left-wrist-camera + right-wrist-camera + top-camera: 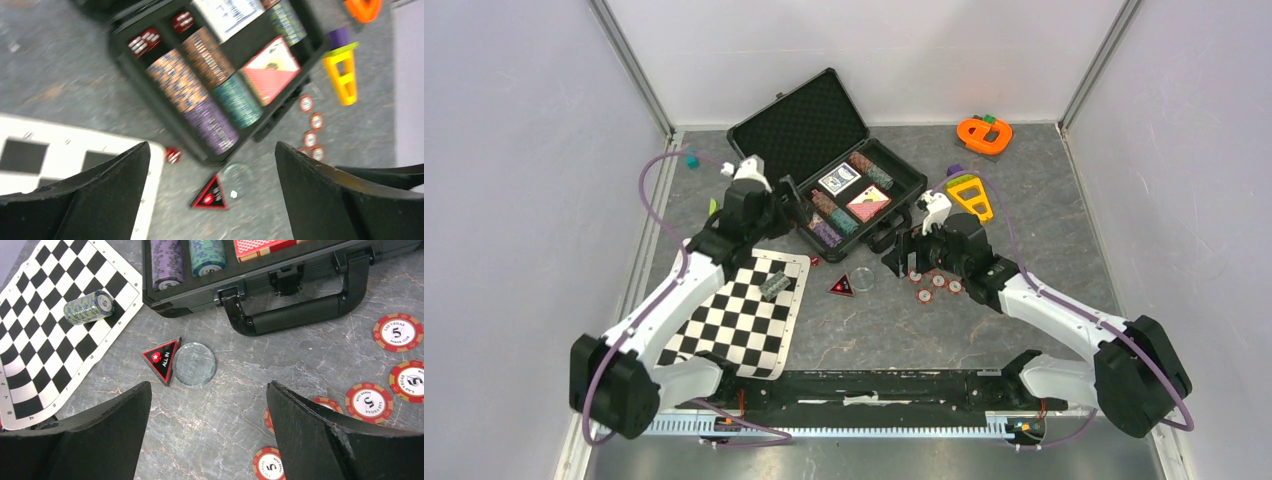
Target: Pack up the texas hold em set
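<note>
Poker chips (369,402) lie below the spread right jaws.

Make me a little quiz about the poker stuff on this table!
1. Which words are on the red triangle?
2. True or false: the case is open.
3. Where does the loose chip stack lie? A on the mat; B in the case; C on the triangle.
Key: 1 ALL IN; 2 true; 3 A.
</note>
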Robot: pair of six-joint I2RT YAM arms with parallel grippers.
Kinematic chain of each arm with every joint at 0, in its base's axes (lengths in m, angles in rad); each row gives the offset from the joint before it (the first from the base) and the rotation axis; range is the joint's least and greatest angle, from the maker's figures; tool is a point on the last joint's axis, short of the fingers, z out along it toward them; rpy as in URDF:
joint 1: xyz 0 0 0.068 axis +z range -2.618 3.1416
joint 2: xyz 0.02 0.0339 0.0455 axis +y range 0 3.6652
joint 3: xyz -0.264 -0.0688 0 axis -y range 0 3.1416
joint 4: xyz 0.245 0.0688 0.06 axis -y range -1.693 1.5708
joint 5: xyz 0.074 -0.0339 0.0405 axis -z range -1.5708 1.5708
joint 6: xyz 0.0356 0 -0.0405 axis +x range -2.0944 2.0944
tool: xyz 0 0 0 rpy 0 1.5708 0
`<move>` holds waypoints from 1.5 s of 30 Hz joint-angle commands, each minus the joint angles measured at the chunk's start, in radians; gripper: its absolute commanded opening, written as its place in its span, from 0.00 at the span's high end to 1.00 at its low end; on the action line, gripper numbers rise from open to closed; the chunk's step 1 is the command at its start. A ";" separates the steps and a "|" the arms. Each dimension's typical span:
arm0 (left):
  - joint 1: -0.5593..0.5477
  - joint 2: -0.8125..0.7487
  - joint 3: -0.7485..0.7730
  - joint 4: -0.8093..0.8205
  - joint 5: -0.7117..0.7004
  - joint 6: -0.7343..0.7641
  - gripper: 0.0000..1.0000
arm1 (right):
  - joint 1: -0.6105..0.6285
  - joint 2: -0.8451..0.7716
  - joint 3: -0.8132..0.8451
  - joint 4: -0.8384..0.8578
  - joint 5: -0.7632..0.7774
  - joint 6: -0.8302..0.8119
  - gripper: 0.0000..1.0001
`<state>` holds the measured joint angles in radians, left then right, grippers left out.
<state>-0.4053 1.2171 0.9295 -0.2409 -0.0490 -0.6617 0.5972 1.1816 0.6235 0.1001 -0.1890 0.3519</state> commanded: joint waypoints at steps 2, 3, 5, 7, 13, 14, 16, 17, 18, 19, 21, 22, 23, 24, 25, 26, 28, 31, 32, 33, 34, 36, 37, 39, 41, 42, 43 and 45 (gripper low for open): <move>-0.003 -0.133 -0.180 -0.219 -0.225 0.005 0.00 | 0.006 -0.028 -0.025 0.044 0.035 0.012 0.10; -0.003 -0.148 -0.201 -0.250 -0.254 -0.053 0.00 | 0.006 -0.033 -0.030 0.043 0.037 0.013 0.10; -0.003 -0.166 -0.228 -0.300 -0.268 -0.151 0.02 | 0.006 -0.047 -0.044 0.044 0.042 0.018 0.10; -0.004 -0.171 -0.239 -0.361 -0.292 -0.240 0.05 | 0.006 -0.062 -0.058 0.044 0.044 0.024 0.10; -0.003 -0.170 -0.271 -0.434 -0.356 -0.296 0.09 | 0.006 -0.136 -0.107 0.037 0.060 0.042 0.10; -0.003 -0.169 -0.273 -0.435 -0.343 -0.292 0.04 | 0.006 -0.153 -0.115 0.034 0.063 0.044 0.10; -0.004 -0.161 -0.279 -0.431 -0.304 -0.295 0.00 | 0.007 -0.179 -0.130 0.028 0.075 0.047 0.10; -0.004 -0.155 -0.283 -0.420 -0.282 -0.297 0.00 | 0.006 -0.192 -0.136 0.025 0.080 0.049 0.10; -0.003 -0.147 -0.288 -0.410 -0.269 -0.302 0.00 | 0.006 -0.199 -0.141 0.023 0.083 0.051 0.10; -0.003 -0.132 -0.288 -0.405 -0.262 -0.307 0.00 | 0.006 -0.208 -0.147 0.023 0.084 0.053 0.09; -0.003 -0.099 -0.281 -0.388 -0.254 -0.299 0.00 | 0.007 -0.216 -0.149 0.019 0.082 0.054 0.10; -0.003 -0.080 -0.277 -0.380 -0.251 -0.292 0.00 | 0.006 -0.217 -0.148 0.014 0.082 0.054 0.10; -0.003 -0.062 -0.272 -0.368 -0.248 -0.286 0.00 | 0.007 -0.217 -0.146 0.009 0.080 0.053 0.10; -0.004 -0.044 -0.267 -0.359 -0.245 -0.281 0.00 | 0.007 -0.218 -0.145 0.007 0.082 0.052 0.10; -0.004 -0.025 -0.264 -0.346 -0.234 -0.273 0.00 | 0.006 -0.220 -0.145 0.006 0.082 0.053 0.09; -0.003 -0.012 -0.262 -0.328 -0.218 -0.259 0.00 | 0.007 -0.220 -0.145 0.003 0.083 0.052 0.09; -0.003 0.017 -0.256 -0.309 -0.195 -0.251 0.00 | 0.007 -0.223 -0.145 0.001 0.084 0.050 0.10; -0.003 0.045 -0.246 -0.296 -0.181 -0.265 0.00 | 0.007 -0.226 -0.146 -0.002 0.086 0.052 0.10; -0.003 0.047 -0.247 -0.289 -0.173 -0.266 0.00 | 0.007 -0.227 -0.145 -0.002 0.086 0.051 0.10; -0.003 0.047 -0.247 -0.287 -0.170 -0.273 0.00 | 0.007 -0.228 -0.148 -0.002 0.088 0.051 0.10; -0.004 0.044 -0.246 -0.287 -0.172 -0.280 0.00 | 0.007 -0.229 -0.149 -0.002 0.089 0.051 0.10; -0.004 0.026 -0.250 -0.287 -0.184 -0.288 0.00 | 0.007 -0.228 -0.150 -0.002 0.089 0.050 0.10; -0.004 0.016 -0.256 -0.285 -0.190 -0.293 0.00 | 0.006 -0.226 -0.148 -0.002 0.090 0.051 0.09; -0.004 -0.002 -0.270 -0.263 -0.177 -0.297 0.00 | 0.007 -0.222 -0.147 -0.002 0.089 0.051 0.10; -0.004 -0.008 -0.290 -0.229 -0.131 -0.295 0.03 | 0.007 -0.217 -0.148 0.002 0.082 0.051 0.09; -0.006 -0.009 -0.300 -0.193 -0.098 -0.284 0.07 | 0.007 -0.212 -0.146 0.004 0.078 0.054 0.09; -0.007 -0.009 -0.316 -0.144 -0.045 -0.265 0.12 | 0.007 -0.208 -0.146 0.006 0.073 0.058 0.10; -0.011 -0.012 -0.346 -0.072 0.021 -0.257 0.21 | 0.009 -0.198 -0.146 0.013 0.065 0.064 0.10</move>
<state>-0.4080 1.2228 0.6323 -0.4740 -0.1661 -0.9245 0.6003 0.9718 0.4782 0.0891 -0.1131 0.3985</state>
